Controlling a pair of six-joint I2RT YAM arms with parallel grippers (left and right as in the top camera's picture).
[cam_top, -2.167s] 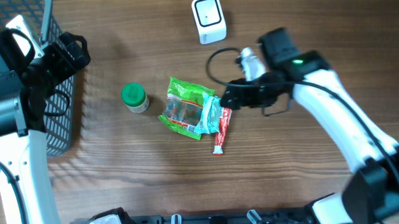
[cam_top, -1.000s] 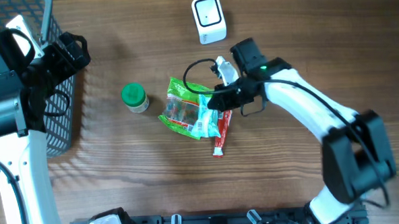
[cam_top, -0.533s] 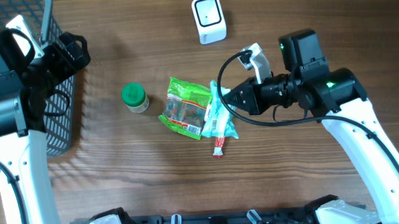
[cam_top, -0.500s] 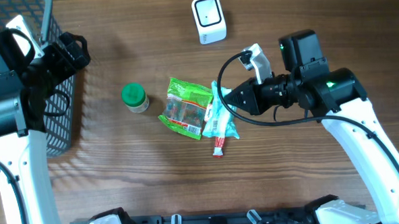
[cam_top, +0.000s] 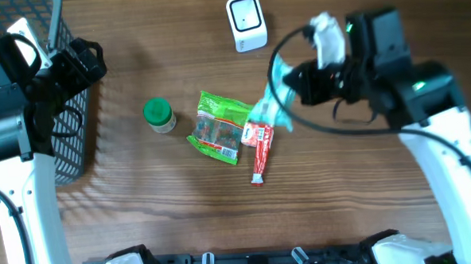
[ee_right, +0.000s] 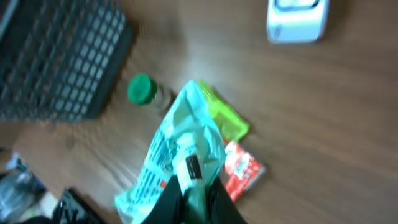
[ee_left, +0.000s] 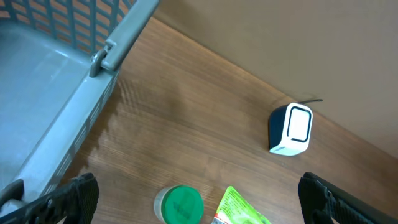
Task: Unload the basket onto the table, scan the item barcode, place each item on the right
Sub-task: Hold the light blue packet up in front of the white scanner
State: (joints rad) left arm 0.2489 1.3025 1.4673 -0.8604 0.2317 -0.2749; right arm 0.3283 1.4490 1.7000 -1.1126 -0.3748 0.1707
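Note:
A teal and white packet hangs above the table, and my right gripper is shut on its top edge. In the right wrist view the packet dangles between the dark fingers, with a small black mark on its white strip. The white scanner stands at the back of the table, left of and beyond the held packet, and shows again as the scanner. My left gripper stays open, high over the table's left side near the basket, holding nothing.
A green packet and a red tube lie mid-table below the held packet. A green-lidded jar stands to their left. The grey plastic basket fills the far left. The right arm's cable loops near the scanner.
My right gripper has risen and moved toward the back right, lifting the teal packet off the pile. The red tube now lies uncovered. The left arm has not moved.

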